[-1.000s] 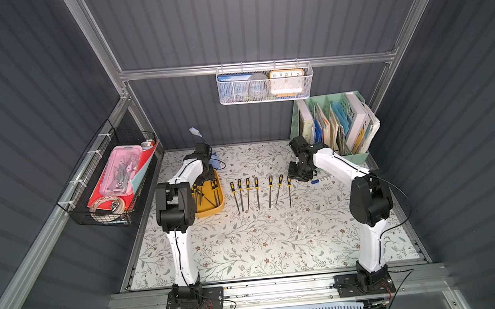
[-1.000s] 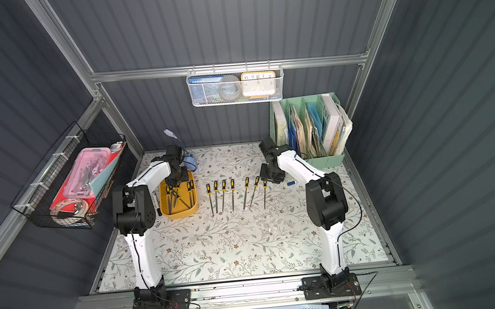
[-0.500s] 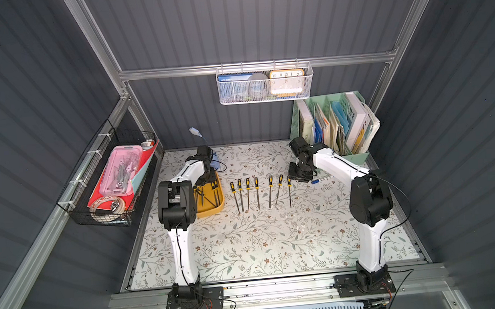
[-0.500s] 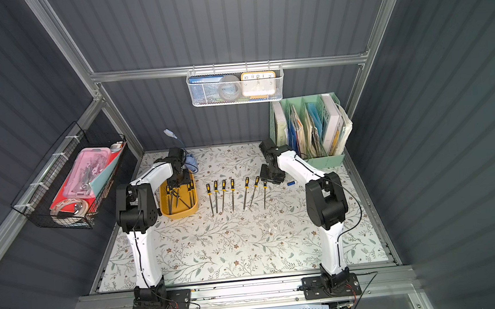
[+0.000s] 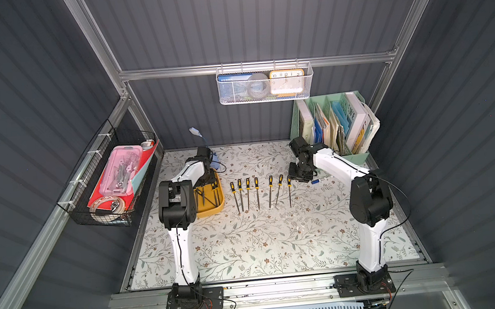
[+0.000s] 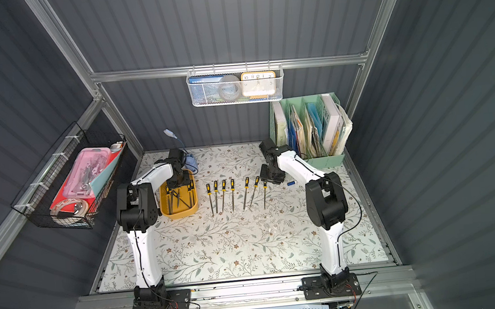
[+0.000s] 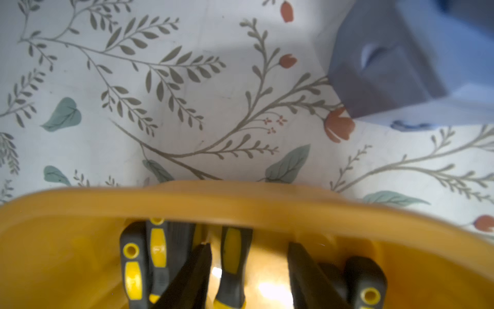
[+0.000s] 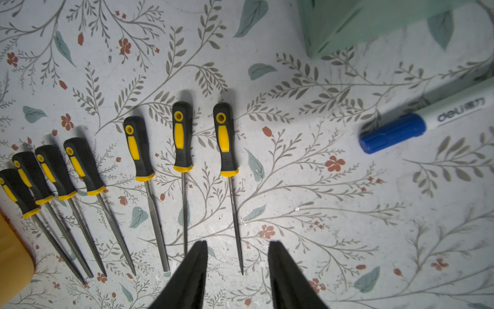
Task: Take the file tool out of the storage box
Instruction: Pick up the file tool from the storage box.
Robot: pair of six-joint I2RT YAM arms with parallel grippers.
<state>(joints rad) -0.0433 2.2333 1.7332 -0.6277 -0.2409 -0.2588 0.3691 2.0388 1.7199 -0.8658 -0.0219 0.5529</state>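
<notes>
**Left claw straddles a file in the box**

The left claw (image 7: 248,244) hangs half-spread inside the yellow storage box (image 6: 182,215), straddling one file (image 7: 232,256) by its handle without pinching it. The row of files (image 8: 179,139) on the tabletop (image 5: 261,243) has not moved since a second ago. The right claw (image 8: 238,242) gapes empty over it. The blue-capped marker (image 8: 393,133) reads "deli".

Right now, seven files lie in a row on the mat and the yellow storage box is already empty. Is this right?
Only the box part is wrong. The storage box is not empty: the left wrist view shows several black-and-yellow file handles inside it. Seven files do lie in a row on the mat.
</notes>
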